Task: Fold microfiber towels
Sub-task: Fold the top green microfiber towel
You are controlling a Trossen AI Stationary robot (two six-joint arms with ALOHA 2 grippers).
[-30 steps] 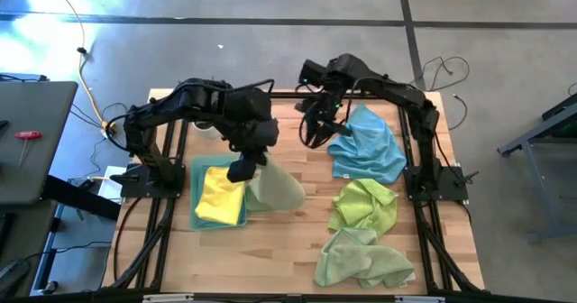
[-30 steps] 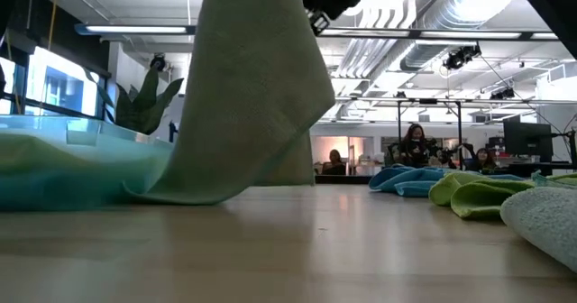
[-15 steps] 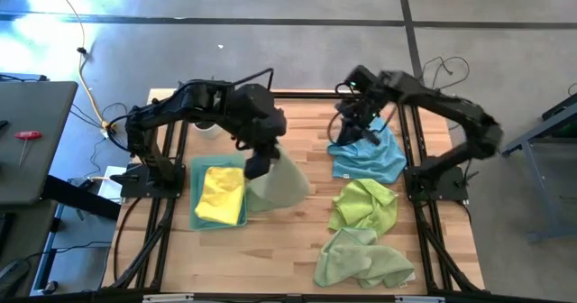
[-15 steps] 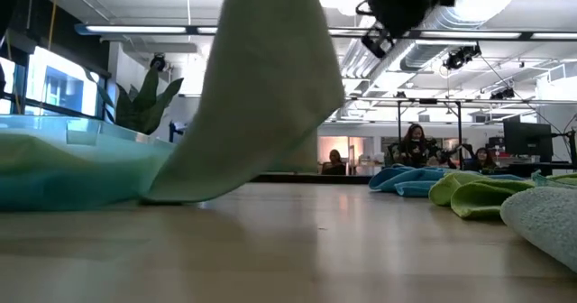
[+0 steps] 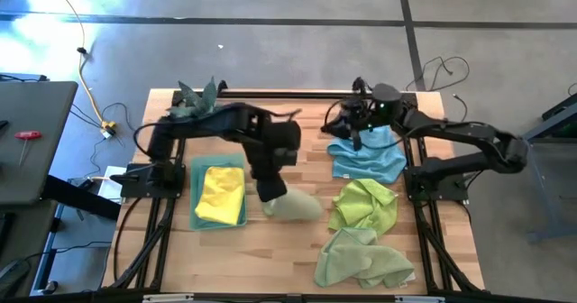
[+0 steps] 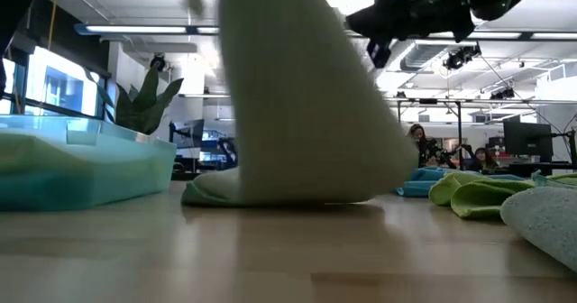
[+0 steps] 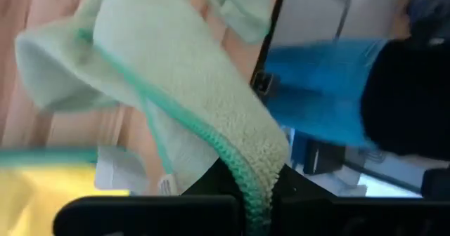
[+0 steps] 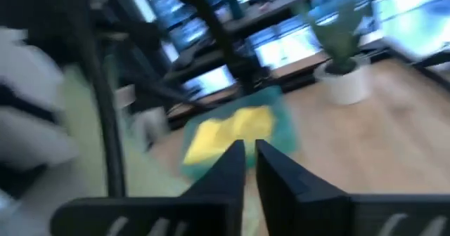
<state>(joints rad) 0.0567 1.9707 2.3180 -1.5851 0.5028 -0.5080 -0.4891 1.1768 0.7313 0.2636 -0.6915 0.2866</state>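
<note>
**Pale green towel pinched at mid-table**

The pale green towel (image 5: 293,204) hangs from the left gripper (image 5: 270,191), clamped on its edge, its lower end resting mid-table beside the yellow towel (image 5: 221,195). The right gripper (image 5: 358,141), fingers nearly together and empty, hovers over the blue towel (image 5: 370,157) near the table's right edge.

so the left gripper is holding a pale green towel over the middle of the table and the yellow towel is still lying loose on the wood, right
Not quite. The left gripper does hold the pale green towel mid-table, but the yellow towel lies in the teal tray, not loose on the wood. The high view shows it.
</note>
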